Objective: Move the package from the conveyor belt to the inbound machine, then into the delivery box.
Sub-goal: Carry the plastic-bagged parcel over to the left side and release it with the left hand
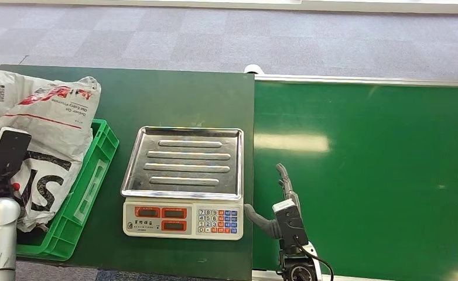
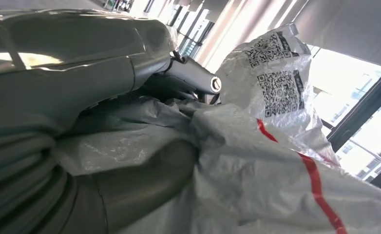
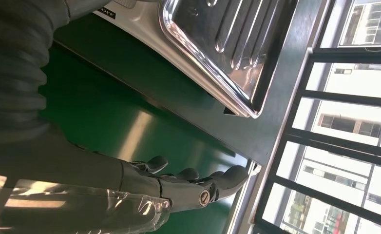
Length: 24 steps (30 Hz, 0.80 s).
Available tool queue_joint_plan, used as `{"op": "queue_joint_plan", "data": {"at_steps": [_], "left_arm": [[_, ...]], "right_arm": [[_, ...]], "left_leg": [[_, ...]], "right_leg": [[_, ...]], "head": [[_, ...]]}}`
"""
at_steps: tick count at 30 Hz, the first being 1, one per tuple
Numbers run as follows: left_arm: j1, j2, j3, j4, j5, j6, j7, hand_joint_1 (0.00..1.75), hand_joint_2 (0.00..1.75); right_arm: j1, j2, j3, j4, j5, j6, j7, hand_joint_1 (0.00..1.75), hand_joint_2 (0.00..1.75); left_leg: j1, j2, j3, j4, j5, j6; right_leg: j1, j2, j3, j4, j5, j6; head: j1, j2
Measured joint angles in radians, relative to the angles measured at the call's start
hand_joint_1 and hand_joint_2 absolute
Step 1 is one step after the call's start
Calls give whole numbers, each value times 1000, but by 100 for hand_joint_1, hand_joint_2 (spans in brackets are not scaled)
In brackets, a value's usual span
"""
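Note:
A white-grey plastic package point(image 1: 51, 126) with red print lies on top of the green delivery box point(image 1: 95, 175) at the left. My left hand point(image 1: 5, 159) is down on it. In the left wrist view the crumpled package point(image 2: 257, 161) is bunched between the thumb point(image 2: 144, 187) and the fingers point(image 2: 193, 75), but the hand is open and does not grip it. My right hand point(image 1: 276, 205) hovers low over the green conveyor belt point(image 1: 379, 175) near the scale's front corner. Its fingers point(image 3: 193, 178) are spread and hold nothing. The inbound scale point(image 1: 183, 219) has a bare steel tray point(image 1: 185, 161).
The white package has QR labels point(image 2: 278, 83) and large black letters point(image 1: 42, 187). The scale stands on a dark green table point(image 1: 174, 99) between the box and the belt. Grey carpet point(image 1: 226, 35) lies beyond.

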State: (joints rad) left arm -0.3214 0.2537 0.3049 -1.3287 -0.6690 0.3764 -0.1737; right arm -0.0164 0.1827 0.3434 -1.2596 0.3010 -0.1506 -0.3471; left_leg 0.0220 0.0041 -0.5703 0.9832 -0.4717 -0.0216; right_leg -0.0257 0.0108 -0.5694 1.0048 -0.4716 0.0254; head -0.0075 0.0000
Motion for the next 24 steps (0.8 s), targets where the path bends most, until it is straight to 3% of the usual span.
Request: {"op": "queue_joint_plan", "data": {"at_steps": [4,8,10,16,20,24], "left_arm": [[37,-22,20,-49,68,22,-31,0,175],[67,-57,32,-127,355,45,-207,0,175],[73,-69,35,-157,423,41,-237,0,175],[80,-93,39,-198,441,34,-249,0,175],[93,-118,45,-230,534,36,-316,0,175],[153,-186,9,-296,498,137,-388,0,175]], "right_arm": [[-1,1,0,12,3,-3,0,0,175],[-6,2,-1,24,3,-10,0,0,175],[-10,2,-1,29,3,-10,0,0,175],[-14,2,-2,40,2,-10,-1,0,175],[-23,2,-2,48,-4,-10,-2,0,175],[-45,2,-2,60,-6,-16,-2,0,175]], "left_leg": [[0,0,0,0,0,0],[0,-1,0,0,0,0],[0,-2,0,0,0,0],[0,-2,0,0,0,0],[0,-1,0,0,0,0],[-1,-2,0,0,0,0]], "right_leg": [[0,0,0,0,0,0],[0,0,0,0,0,0],[0,-1,1,0,0,0],[0,-1,1,0,0,0],[0,0,1,0,0,0],[-1,0,1,-1,0,0]], "head": [[0,0],[0,0],[0,0],[0,0],[0,0],[0,0]]}}
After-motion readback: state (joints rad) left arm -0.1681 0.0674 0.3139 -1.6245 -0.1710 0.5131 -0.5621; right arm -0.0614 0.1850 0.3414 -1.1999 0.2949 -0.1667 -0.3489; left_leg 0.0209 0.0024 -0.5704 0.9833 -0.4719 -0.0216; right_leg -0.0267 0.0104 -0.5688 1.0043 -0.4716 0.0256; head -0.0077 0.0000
